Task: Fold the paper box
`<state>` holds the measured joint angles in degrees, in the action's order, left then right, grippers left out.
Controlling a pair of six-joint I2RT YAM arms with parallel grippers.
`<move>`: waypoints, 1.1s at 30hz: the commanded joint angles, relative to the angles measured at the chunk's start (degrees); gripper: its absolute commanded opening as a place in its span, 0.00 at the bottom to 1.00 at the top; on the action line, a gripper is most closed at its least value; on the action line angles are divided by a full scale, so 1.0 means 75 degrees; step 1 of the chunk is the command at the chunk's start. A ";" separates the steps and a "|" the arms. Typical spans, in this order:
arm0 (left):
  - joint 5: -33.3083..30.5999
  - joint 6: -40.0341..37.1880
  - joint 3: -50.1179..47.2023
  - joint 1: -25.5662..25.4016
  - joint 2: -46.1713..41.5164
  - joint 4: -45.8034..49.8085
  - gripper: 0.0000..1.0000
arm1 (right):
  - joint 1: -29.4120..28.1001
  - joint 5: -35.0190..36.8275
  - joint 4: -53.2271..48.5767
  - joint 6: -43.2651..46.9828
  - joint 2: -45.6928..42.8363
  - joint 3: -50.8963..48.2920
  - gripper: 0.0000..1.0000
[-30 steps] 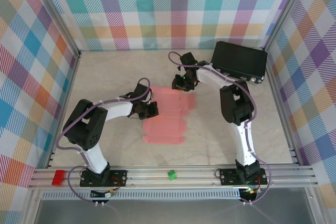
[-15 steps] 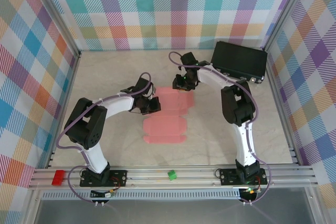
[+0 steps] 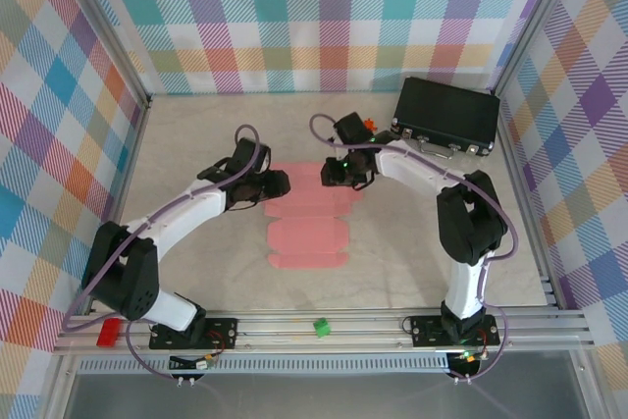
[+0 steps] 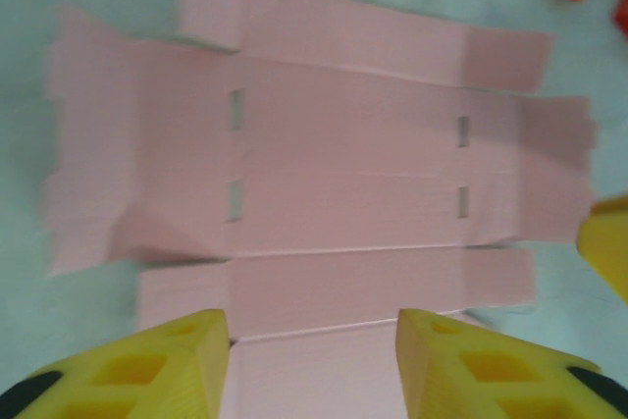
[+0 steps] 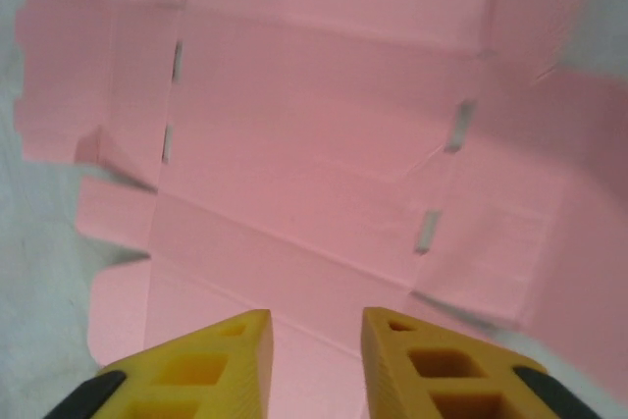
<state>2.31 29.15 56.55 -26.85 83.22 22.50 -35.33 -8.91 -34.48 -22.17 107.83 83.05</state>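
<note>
Lying flat and unfolded on the table [image 3: 196, 134], the paper box [image 3: 307, 240] sits left of the black case [image 3: 446, 115] and nearer the arm bases, well apart from it. The right gripper [image 3: 339, 176] hovers over the end of the sheet closest to the case, its yellow fingers [image 5: 432, 365] a narrow gap apart with nothing clamped. The left gripper [image 3: 280, 183] is at the side of the sheet farthest from the case, its fingers [image 4: 147, 365] moderately spread above the card, holding nothing. A small orange object [image 3: 368, 125] lies just beside the case's left end.
</note>
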 commanded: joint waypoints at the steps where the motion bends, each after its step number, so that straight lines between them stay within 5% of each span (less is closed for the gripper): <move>1: -0.0898 0.0309 -0.0676 0.0130 -0.0296 0.0609 0.52 | -0.0369 -0.0319 0.0419 -0.0139 0.0006 -0.0427 0.25; 16: 0.0592 0.0105 -0.1331 0.0509 0.0449 -0.1247 0.53 | -0.0868 -0.0140 0.0825 -0.0653 0.0984 -0.0712 0.10; 33: 0.1539 -0.0036 -0.1089 0.0615 0.1215 -0.1978 0.42 | -0.1125 -0.0081 0.1009 -0.0875 0.1196 -0.0983 0.09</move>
<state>10.92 29.71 47.03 -22.57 91.94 9.54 -43.07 -9.87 -26.83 -27.92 115.11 76.60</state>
